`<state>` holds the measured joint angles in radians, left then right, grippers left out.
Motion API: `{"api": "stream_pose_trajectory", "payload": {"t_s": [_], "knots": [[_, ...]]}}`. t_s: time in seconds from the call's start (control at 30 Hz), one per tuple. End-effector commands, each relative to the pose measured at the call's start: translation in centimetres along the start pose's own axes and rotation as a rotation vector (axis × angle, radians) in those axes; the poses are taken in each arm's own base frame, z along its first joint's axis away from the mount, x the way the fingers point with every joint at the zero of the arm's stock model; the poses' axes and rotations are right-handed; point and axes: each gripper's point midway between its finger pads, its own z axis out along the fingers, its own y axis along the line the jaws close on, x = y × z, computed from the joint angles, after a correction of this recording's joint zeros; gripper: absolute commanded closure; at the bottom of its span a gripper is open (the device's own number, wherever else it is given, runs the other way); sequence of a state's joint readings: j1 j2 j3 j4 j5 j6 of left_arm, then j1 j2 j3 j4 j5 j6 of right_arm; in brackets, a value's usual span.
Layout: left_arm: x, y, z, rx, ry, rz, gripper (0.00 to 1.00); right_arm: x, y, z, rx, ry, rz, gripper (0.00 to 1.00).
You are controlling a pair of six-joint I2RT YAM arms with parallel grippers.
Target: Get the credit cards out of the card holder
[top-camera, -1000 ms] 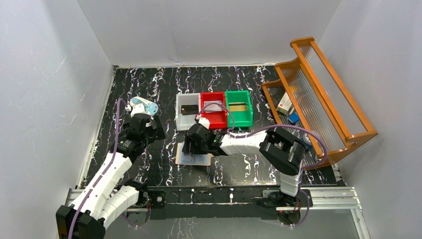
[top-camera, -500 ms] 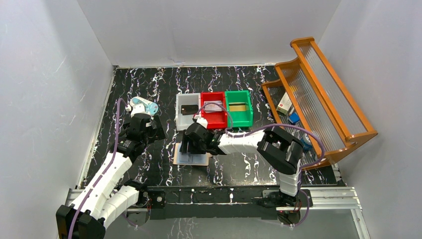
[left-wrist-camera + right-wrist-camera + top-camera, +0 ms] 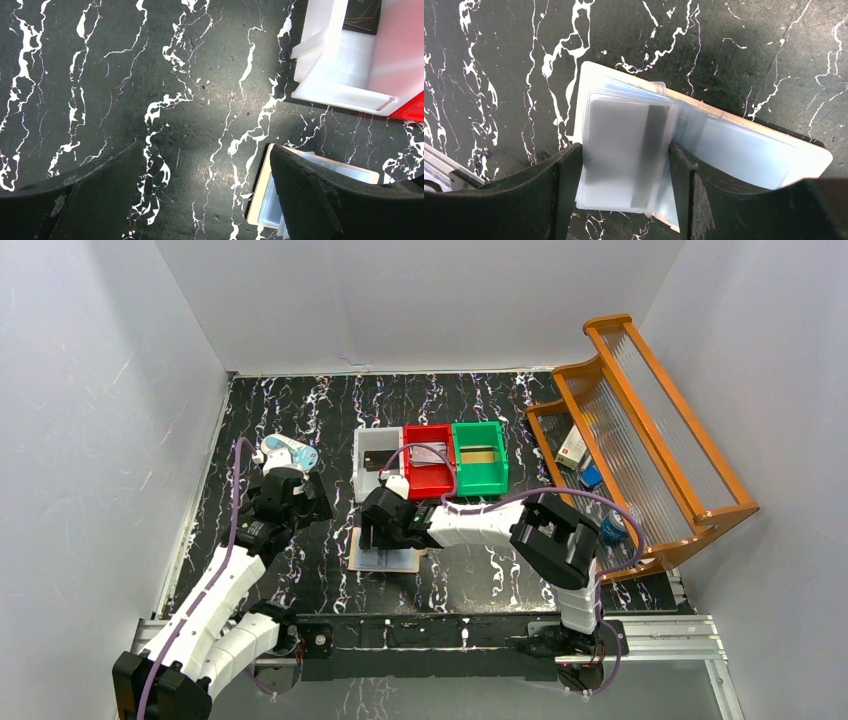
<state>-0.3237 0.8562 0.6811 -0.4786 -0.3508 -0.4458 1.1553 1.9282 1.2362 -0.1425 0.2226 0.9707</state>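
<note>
Where black veined table (image 3: 480,400) meets pale walls (image 3: 400,300) | left fingers (image 3: 298,506) wide open, empty | right fingers (image 3: 378,536) straddle card holder (image 3: 744,145), grip unclear

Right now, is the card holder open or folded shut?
Open: the card holder lies spread flat, pale sleeves up, between the parted fingers of the right gripper.

The card holder (image 3: 724,142) has glossy translucent plastic sleeves; the table (image 3: 499,40) looks matt, marble-patterned black.
</note>
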Motion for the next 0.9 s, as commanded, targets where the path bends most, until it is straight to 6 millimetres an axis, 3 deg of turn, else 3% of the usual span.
{"api": "stream_pose_trajectory", "payload": {"t_s": [0.0,0.87], "knots": [[-0.11,0.14,-0.11,-0.003,-0.002,-0.001,0.02,3.87,-4.86,1.35,0.171,0.111,-0.065,0.27],[-0.19,0.13,-0.18,-0.001,-0.005,-0.001,0.02,3.77,-5.01,1.82,0.276,0.111,-0.151,0.24]]}}
